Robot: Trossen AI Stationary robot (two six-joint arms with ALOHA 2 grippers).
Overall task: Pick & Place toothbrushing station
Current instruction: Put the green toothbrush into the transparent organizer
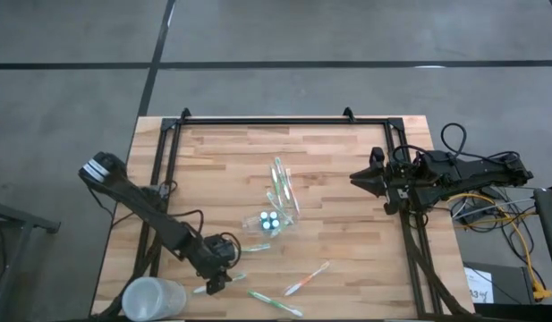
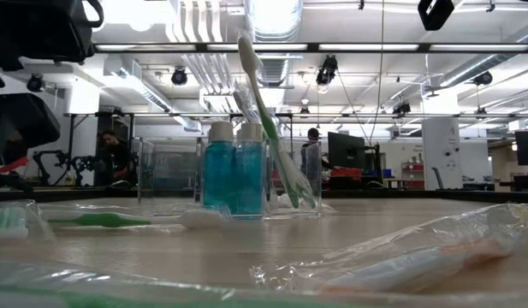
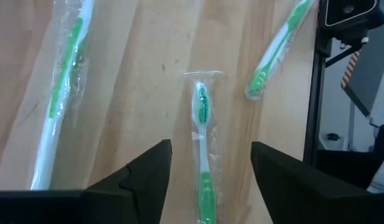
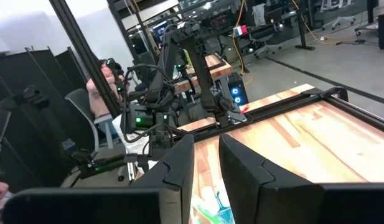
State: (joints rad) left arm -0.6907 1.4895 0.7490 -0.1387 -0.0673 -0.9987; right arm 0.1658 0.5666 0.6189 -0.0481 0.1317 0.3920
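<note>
Left gripper over a wrapped green toothbrush
Jaws wide, empty; brush's long axis runs between them, bristles probably pointing away, flat on the wooden tabletop.

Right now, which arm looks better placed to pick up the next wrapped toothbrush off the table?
Left, most likely. Its end effector is open and straddles a wrapped green toothbrush at the table's near edge. The right end effector waits off to the side, away from the loose toothbrushes.

Toothbrushing station standing mid-table, items and arms spread around it.
Relative to the station: left gripper and frosted cup near the front-left corner; wrapped toothbrushes in front; right gripper to its right.
</note>
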